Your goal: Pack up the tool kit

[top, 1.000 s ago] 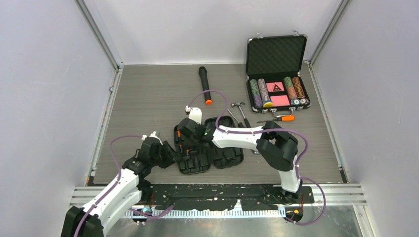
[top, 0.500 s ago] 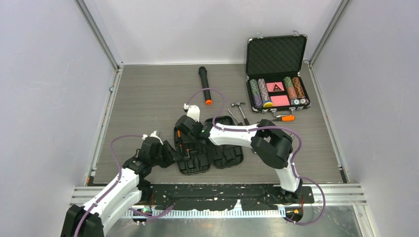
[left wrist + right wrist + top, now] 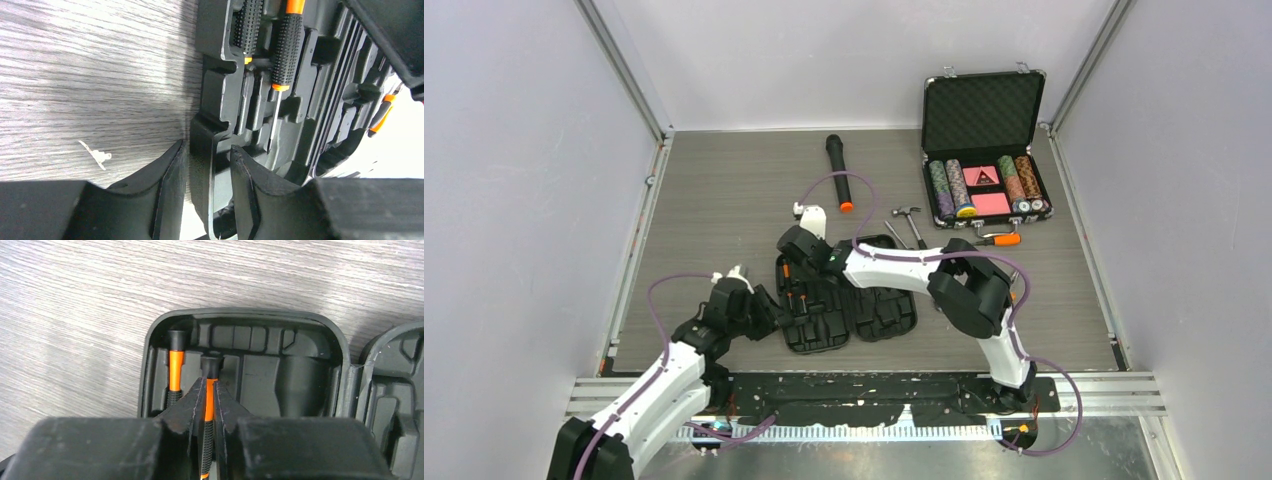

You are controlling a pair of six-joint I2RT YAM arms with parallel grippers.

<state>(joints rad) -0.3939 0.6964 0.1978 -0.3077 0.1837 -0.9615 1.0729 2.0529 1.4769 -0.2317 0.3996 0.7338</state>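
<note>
Packing the case
Pinching a screwdriver in right gripper; clamping case wall in left gripper.

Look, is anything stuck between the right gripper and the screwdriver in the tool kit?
Nothing visible. The right gripper pinches the screwdriver directly, in its slot in the tool kit, beside another screwdriver.
</note>
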